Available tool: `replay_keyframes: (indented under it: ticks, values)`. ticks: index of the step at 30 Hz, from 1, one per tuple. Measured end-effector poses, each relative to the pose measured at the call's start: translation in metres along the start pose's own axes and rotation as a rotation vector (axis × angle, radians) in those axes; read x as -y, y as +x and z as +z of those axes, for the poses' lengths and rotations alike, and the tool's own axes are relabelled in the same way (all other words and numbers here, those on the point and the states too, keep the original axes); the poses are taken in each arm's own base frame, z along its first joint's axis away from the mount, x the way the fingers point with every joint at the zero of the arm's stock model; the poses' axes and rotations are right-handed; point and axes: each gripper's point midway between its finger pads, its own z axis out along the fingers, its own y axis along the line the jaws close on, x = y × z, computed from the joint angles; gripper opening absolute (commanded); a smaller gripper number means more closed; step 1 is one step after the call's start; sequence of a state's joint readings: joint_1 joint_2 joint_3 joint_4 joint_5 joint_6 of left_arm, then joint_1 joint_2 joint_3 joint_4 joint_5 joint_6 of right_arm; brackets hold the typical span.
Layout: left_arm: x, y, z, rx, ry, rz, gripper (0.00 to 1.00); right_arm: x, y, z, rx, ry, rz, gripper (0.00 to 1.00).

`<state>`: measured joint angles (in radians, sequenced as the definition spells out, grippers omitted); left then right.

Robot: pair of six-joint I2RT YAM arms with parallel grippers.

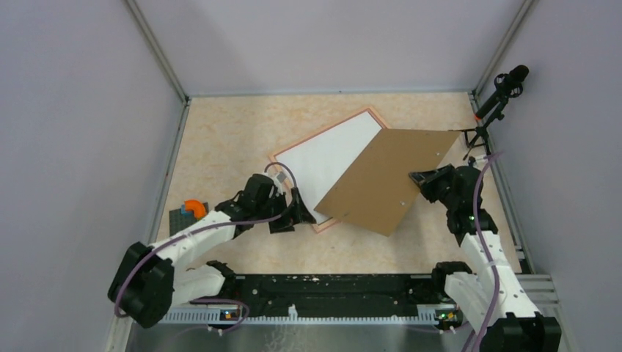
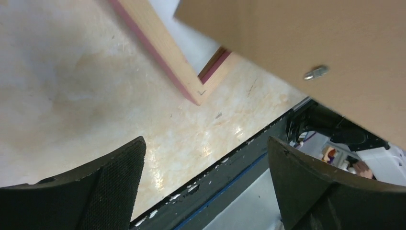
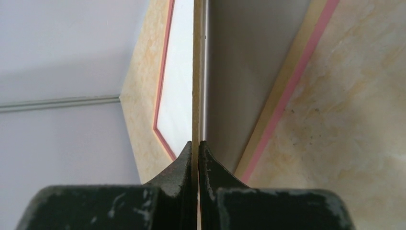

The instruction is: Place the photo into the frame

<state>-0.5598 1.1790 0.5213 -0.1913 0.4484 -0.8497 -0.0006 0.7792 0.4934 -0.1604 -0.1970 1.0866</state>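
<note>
The photo (image 1: 326, 158) lies white back up inside the frame (image 2: 165, 52), mid-tabletop (image 1: 220, 147). A brown backing board (image 1: 389, 180) tilts over the frame's 4 o'clock side, its 3 o'clock edge clenched by the right gripper (image 3: 196, 143). The left gripper (image 2: 206, 139) gapes, released, by the frame's 7 o'clock corner.

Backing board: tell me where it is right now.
Top view, right of centre: the board is held at its right edge by the right pincer, overlapping the frame's right half.

The beige table (image 1: 220, 139) bears the frame (image 2: 166, 48) and a dark block (image 1: 185, 216).
</note>
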Motion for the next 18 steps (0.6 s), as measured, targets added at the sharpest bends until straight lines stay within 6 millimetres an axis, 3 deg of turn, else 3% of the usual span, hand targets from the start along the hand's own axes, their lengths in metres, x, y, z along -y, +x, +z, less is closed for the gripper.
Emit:
replay_keyframes:
  ticks: [4,9,14,18]
  values:
    - [0.019,-0.029,-0.028,0.138,0.009,0.134,0.99,-0.009,0.017,-0.003,-0.007,-0.026,-0.016,0.0]
    - [0.055,-0.086,-0.056,0.292,-0.007,0.287,0.99,-0.003,0.032,0.003,0.019,-0.013,0.014,0.0]
    - [0.078,-0.124,-0.057,0.34,-0.02,0.385,0.99,0.0,0.037,0.013,0.047,0.0,0.057,0.0]
    - [0.067,-0.129,-0.047,0.324,-0.072,0.406,0.99,-0.004,0.041,0.017,0.069,0.0,0.075,0.0]
